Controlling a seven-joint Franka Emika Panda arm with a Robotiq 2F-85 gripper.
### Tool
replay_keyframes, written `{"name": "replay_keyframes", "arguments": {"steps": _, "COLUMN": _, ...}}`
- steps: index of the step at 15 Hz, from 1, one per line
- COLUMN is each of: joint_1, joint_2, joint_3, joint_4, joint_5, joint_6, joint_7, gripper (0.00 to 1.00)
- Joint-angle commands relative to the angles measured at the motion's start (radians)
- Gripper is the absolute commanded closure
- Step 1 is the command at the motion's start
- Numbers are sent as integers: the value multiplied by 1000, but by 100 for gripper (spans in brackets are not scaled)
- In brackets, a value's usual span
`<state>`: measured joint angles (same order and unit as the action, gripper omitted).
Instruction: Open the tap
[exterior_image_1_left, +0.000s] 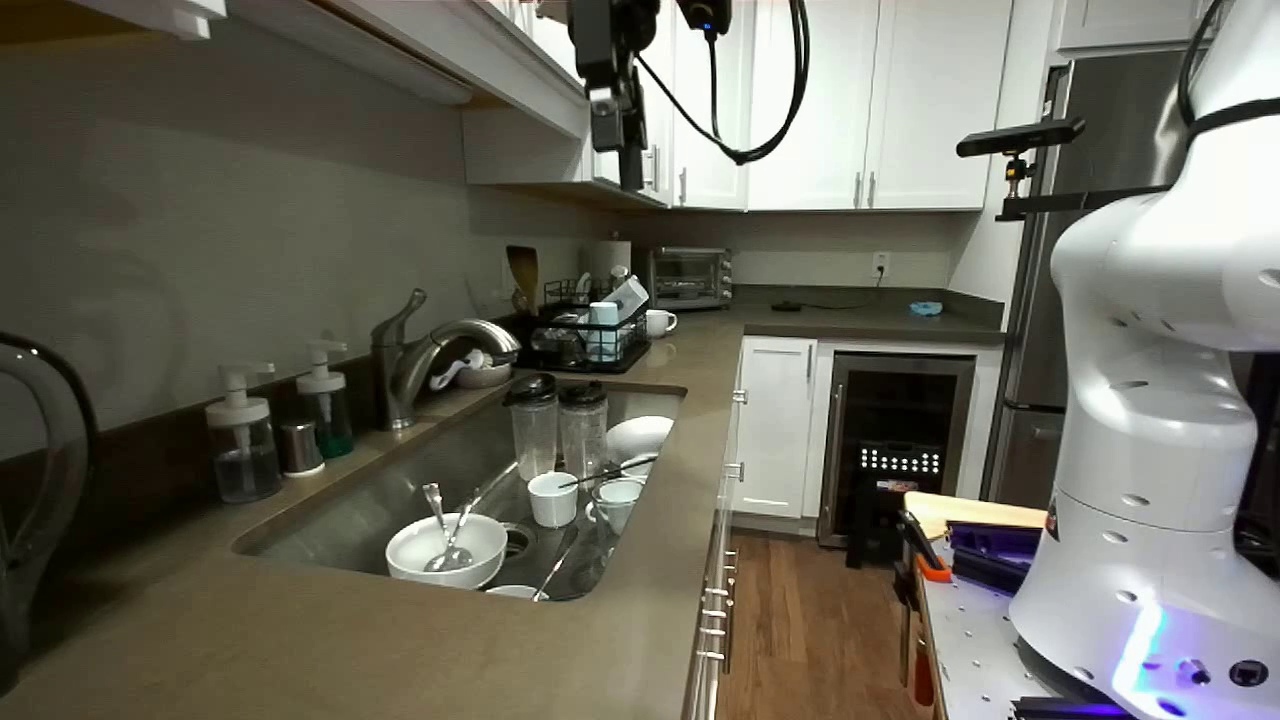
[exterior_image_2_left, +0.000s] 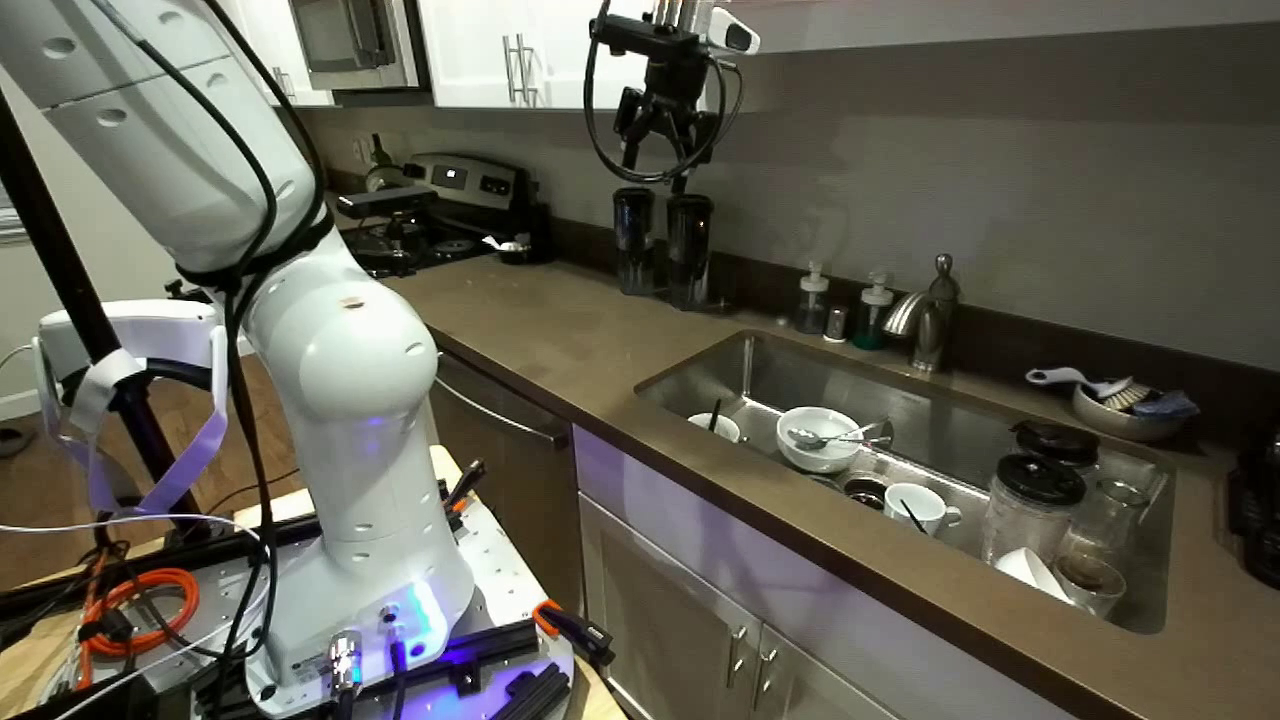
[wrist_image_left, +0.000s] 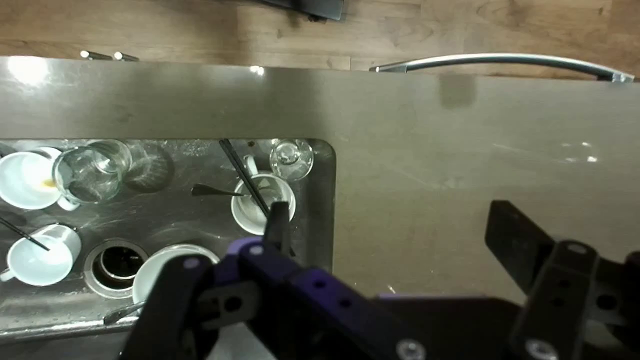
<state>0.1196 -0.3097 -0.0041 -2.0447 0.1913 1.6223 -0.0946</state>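
Note:
The tap (exterior_image_1_left: 402, 375) is a shiny metal faucet with a curved spout and a slim upright lever on top. It stands behind the sink against the wall, and also shows in an exterior view (exterior_image_2_left: 932, 325). The tap is out of the wrist view. My gripper (exterior_image_2_left: 655, 172) points down, high above the counter and to the tap's left in that view, well apart from it. In an exterior view the gripper (exterior_image_1_left: 622, 165) shows at the top. In the wrist view the gripper's fingers (wrist_image_left: 387, 210) are wide apart with nothing between them.
The sink (exterior_image_2_left: 745, 370) holds white mugs, a white bowl (exterior_image_1_left: 447, 550), glasses and lidded clear jars. Soap pumps (exterior_image_1_left: 242, 440) stand beside the tap. Dark bottles (exterior_image_2_left: 690, 250) stand below the gripper in that view. A dish rack (exterior_image_1_left: 590, 335) and overhead cabinets (exterior_image_1_left: 530, 145) are near.

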Motion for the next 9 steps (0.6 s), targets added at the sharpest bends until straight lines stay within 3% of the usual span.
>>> {"name": "replay_keyframes", "arguments": {"steps": 1, "joint_1": -30, "joint_2": -10, "joint_3": 2, "joint_4": -75, "joint_5": 13, "joint_6": 134, "joint_7": -32, "gripper": 0}}
{"name": "replay_keyframes", "arguments": {"steps": 5, "joint_1": -47, "joint_2": -57, "joint_3": -28, "joint_4": -204, "joint_5": 40, "joint_6": 280, "joint_7": -57, "gripper": 0}}
{"name": "replay_keyframes", "arguments": {"steps": 9, "joint_1": -69, "joint_2": -83, "joint_3": -47, "joint_4": -354, "joint_5": 36, "joint_6": 559, "joint_7": -42, "gripper": 0}}
